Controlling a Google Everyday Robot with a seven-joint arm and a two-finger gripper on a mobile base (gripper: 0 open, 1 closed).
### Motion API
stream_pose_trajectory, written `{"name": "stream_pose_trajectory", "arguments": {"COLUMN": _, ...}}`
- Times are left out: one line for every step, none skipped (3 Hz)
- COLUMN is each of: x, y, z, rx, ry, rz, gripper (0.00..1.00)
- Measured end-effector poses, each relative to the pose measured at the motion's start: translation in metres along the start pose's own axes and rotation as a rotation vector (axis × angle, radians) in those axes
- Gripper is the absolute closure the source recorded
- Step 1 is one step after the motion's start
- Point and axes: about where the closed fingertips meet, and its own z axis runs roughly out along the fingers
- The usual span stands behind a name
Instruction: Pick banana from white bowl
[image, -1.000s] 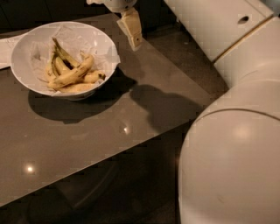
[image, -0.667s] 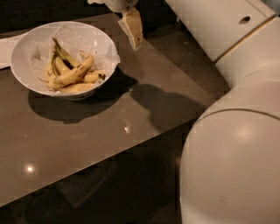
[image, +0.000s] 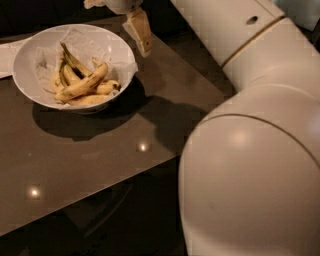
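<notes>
Camera view, one moment, items listed front to back.

1. Robot arm (image: 250, 185): large rounded white segment filling the lower right of the frame. A second white segment with a thin tan seam runs toward the upper right and on to the top edge.
2. Table (image: 90, 170): dark, glossy brown top taking up the left and centre of the frame. It carries two small light reflections and the shadows of the arm and bowl.
3. White bowl (image: 19, 70): wide, shallow and round, standing on the table in the upper left. It is lined with crinkled white paper (image: 112, 52).
4. Banana (image: 85, 82): single loose yellow fruit with brown flecks, inside the white bowl. It lies slantwise on top of the other fruit, its higher end toward the right-hand rim.
5. Bunch of bananas (image: 70, 62): joined at a dark greenish stem and lying behind and under the loose one. Further yellow pieces sit beneath, nearer the front rim.
6. White sheet (image: 5, 57): flat pale item at the left edge, just beside the bowl.
7. Gripper (image: 138, 27): tan, at top centre of the frame, above the table and just beyond the bowl's right rim. It is clear of the fruit and nothing is seen in its hold. It is spread wide.
</notes>
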Motion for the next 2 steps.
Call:
{"name": "stream_pose_trajectory", "arguments": {"x": -0.014, "y": -0.018, "z": 0.010, "rx": -0.024, "ry": -0.039, "rz": -0.070, "gripper": 0.00}}
{"name": "stream_pose_trajectory", "arguments": {"x": -0.021, "y": -0.035, "z": 0.021, "rx": -0.020, "ry": -0.066, "rz": -0.102, "gripper": 0.08}}
